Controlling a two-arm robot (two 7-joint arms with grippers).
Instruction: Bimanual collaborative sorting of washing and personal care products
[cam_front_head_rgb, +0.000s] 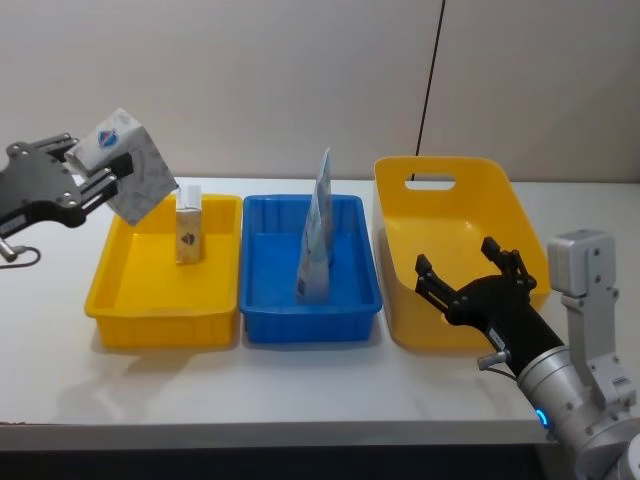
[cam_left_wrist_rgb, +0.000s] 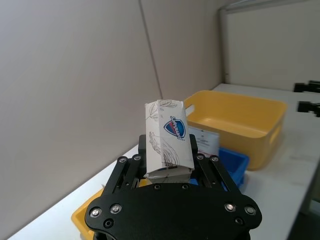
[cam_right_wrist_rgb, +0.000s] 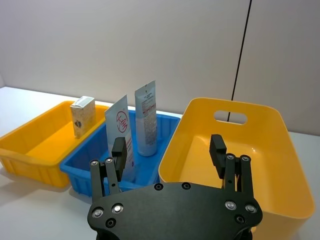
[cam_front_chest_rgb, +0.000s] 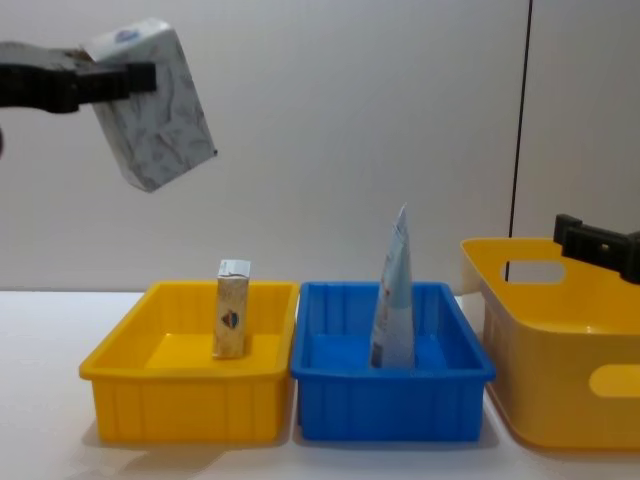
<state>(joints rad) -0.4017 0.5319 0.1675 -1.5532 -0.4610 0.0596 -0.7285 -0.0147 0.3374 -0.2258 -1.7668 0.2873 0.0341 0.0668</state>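
The small beige carton stood sorted in the left yellow bin, and two pale blue tubes in the blue bin. Only the white pack remained unplaced, pinched by the left end effector high above the yellow bin's far left corner. The right end effector hung spread over the large right bin.

We see a white surface carrying three containers in a row: a yellow tray at our left, a blue tray just beside it, and a taller yellow bin at our right.
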